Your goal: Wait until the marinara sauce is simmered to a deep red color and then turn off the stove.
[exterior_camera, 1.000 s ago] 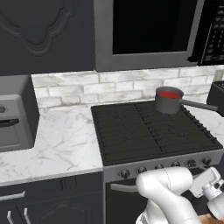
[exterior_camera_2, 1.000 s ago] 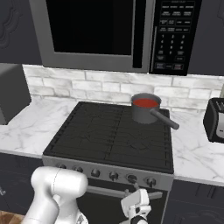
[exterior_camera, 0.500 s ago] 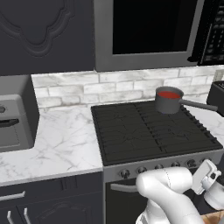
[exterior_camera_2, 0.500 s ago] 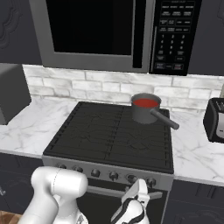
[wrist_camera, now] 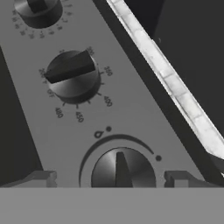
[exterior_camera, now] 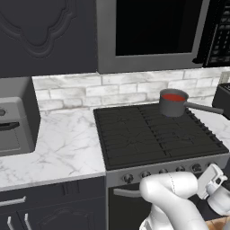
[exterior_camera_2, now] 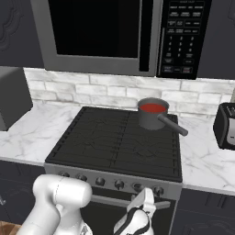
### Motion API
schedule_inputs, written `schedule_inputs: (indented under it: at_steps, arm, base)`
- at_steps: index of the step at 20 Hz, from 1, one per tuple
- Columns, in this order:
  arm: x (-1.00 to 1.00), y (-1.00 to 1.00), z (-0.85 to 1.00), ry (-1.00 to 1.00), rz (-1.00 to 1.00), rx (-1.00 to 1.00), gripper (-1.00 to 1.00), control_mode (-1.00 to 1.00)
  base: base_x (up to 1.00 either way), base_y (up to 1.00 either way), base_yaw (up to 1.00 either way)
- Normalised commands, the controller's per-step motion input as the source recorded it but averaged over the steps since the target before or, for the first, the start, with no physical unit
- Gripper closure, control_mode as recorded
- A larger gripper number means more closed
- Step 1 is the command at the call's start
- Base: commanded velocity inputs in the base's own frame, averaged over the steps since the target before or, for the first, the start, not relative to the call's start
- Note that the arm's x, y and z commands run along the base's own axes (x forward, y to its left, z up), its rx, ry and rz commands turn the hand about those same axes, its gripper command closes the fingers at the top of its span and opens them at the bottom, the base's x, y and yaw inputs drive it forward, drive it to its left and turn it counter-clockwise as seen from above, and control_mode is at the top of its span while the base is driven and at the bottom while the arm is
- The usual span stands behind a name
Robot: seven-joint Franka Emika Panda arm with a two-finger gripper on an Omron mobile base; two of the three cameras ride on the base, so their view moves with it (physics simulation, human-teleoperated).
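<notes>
The marinara sauce [exterior_camera: 173, 97] [exterior_camera_2: 153, 108] is a bright red disc in a small dark grey saucepan [exterior_camera: 172, 107] [exterior_camera_2: 150, 118]. The pan stands on the back right burner of the stove [exterior_camera: 152, 134] [exterior_camera_2: 114, 143], its long handle pointing right. My gripper [exterior_camera: 212, 176] [exterior_camera_2: 145, 202] [wrist_camera: 111, 178] hangs low in front of the stove's silver front panel, at its right end. It is open. In the hand view its fingertips [wrist_camera: 41, 178] stand on either side of a dark round knob [wrist_camera: 122, 168], with gaps between them and the knob.
A second knob [wrist_camera: 72, 74] ringed with temperature marks lies beyond the first, and a third [wrist_camera: 37, 8] sits at the top edge. A microwave [exterior_camera_2: 114, 36] hangs above the stove. A grey boxy appliance [exterior_camera: 15, 119] sits on the left counter, a toaster [exterior_camera_2: 226, 125] on the right.
My hand has risen and come closer to the knob row at the right end of the front panel. The pan and the sauce look the same.
</notes>
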Motion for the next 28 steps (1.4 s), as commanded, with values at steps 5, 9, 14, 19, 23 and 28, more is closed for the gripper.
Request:
schedule_inputs:
  at_steps: [5, 9, 14, 19, 23, 28]
  arm:
    - [0.22, 0.00, 0.00, 0.06, 0.00, 0.00, -1.00, -1.00]
    - [0.24, -0.03, 0.00, 0.12, 0.00, 0.00, -1.00, -1.00]
    - [0.28, -0.10, 0.04, 0.14, 0.00, 0.01, -1.00, -1.00]
    - [0.14, -0.23, 0.21, 0.07, 0.00, 0.10, -1.00, -1.00]
    - [0.00, -0.13, 0.06, 0.00, 0.00, 0.06, -1.00, -1.00]
    - [0.00, 0.00, 0.00, 0.00, 0.00, 0.00, -1.00, -1.00]
  base:
    - [0.00, 0.00, 0.00]
    - [0.00, 0.00, 0.00]
    - [0.00, 0.00, 0.00]
    - [0.00, 0.00, 0.00]
    - [0.00, 0.00, 0.00]
    - [0.00, 0.00, 0.00]
